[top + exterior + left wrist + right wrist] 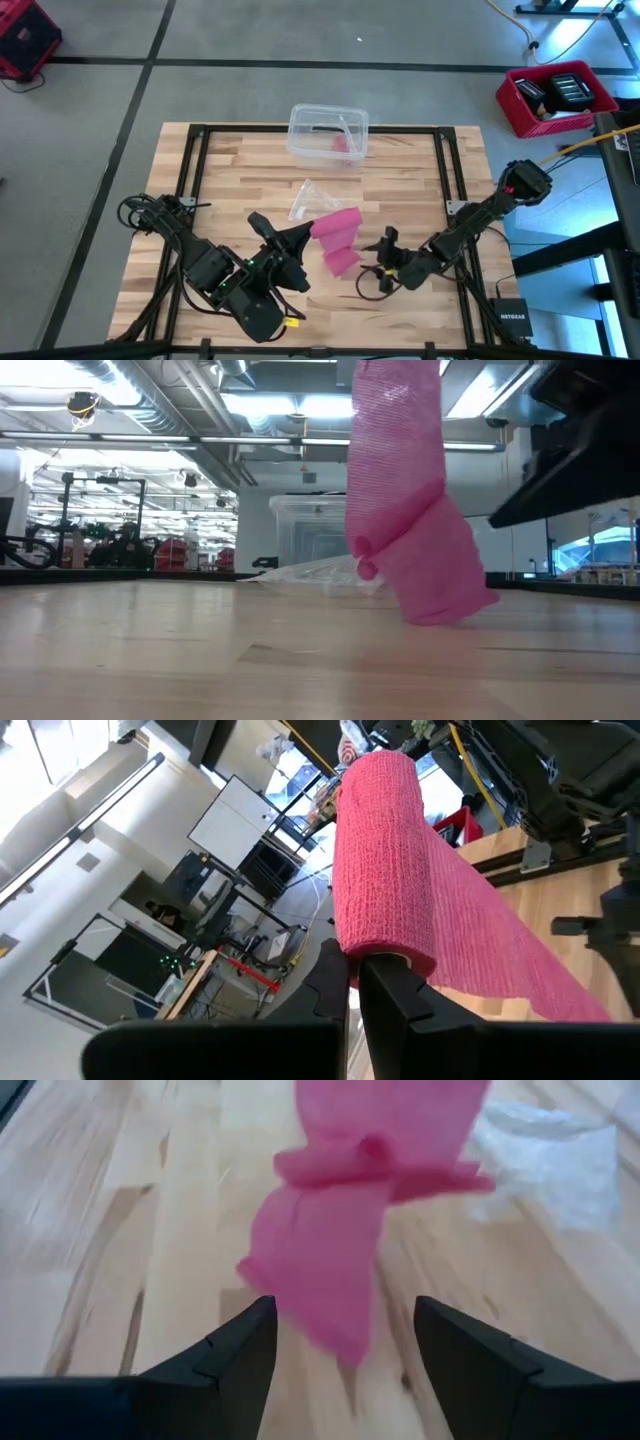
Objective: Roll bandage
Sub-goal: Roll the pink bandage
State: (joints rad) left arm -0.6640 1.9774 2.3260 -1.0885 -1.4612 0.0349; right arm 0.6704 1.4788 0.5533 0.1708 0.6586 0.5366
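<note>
One bandage, long axis vertical

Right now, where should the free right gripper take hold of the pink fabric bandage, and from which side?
Probably the loose tail of the pink fabric bandage, lying crumpled on the wooden table. The left gripper already holds the rolled end raised. The open right gripper faces the tail, so come in low from the right.

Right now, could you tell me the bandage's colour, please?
Pink; the bandage shows best in the left wrist view.
</note>
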